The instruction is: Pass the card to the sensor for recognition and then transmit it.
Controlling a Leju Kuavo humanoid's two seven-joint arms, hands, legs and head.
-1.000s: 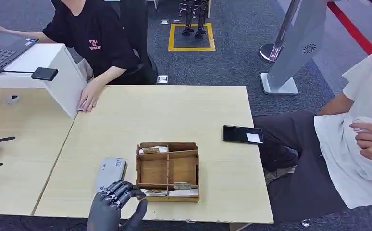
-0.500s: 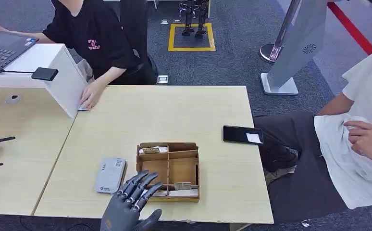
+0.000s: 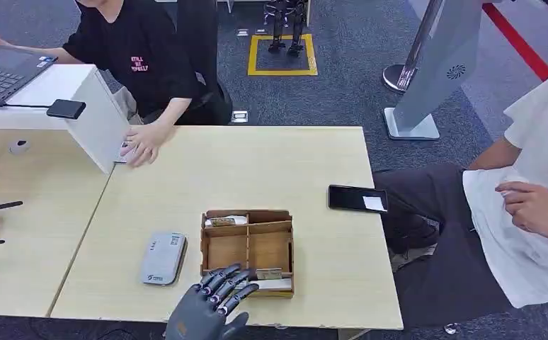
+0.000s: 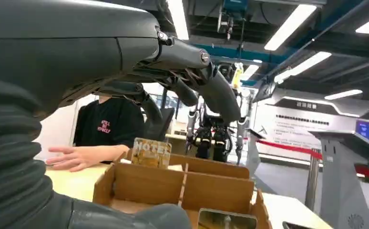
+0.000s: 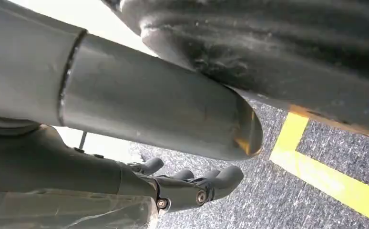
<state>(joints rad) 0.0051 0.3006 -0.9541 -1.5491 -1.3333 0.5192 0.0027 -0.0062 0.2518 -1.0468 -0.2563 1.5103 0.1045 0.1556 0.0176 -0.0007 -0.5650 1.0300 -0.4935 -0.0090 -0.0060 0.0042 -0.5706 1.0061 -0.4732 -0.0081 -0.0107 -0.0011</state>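
I see a dark grey carpet floor [image 3: 356,92] with yellow tape, then the pale wood-laminate table [image 3: 257,163]. On it sits an open brown wooden divided box [image 3: 247,248], with cards [image 3: 265,278] in its near slot. Beside it lies the flat grey rectangular sensor [image 3: 163,258]. A black phone [image 3: 357,198] is near the right edge. My left hand [image 3: 211,308] hovers over the box's near corner, fingers apart, empty. My right hand [image 5: 192,183] hangs above carpet, fingers loosely curled, nothing held.
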